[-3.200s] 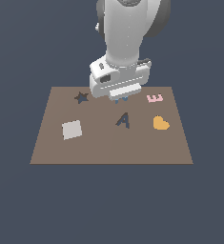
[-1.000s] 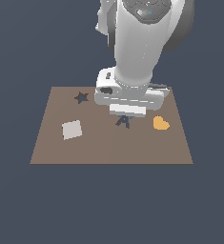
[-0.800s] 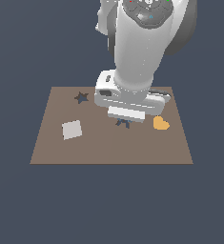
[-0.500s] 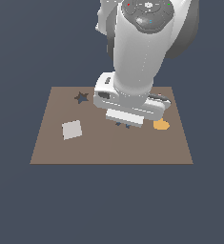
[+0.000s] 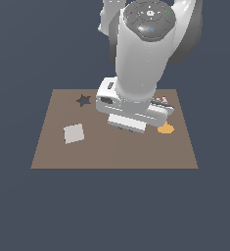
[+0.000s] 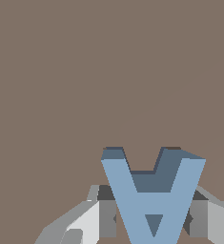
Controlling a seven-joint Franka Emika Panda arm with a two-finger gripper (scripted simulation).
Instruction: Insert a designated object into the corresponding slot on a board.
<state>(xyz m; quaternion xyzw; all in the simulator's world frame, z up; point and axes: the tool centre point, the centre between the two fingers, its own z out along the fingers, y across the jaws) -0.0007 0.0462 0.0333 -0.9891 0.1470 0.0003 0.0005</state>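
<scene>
Now we see gripper [image 6: 151, 214] pinching light blue A block [image 6: 153, 195], fingers [image 6: 107, 212] at both sides, low over brown board [image 5: 114, 152], near orange heart [image 5: 165, 129]. Slot hidden under arm. We judge: match A's orientation to recess, lower straight, release only once seated.

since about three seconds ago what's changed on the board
The arm has swung toward the camera and lowered, now hiding the middle of the board where the A recess is. In the wrist view the pincer has its fingers either side of the A. The grey square, star recess and orange heart stayed put.
</scene>
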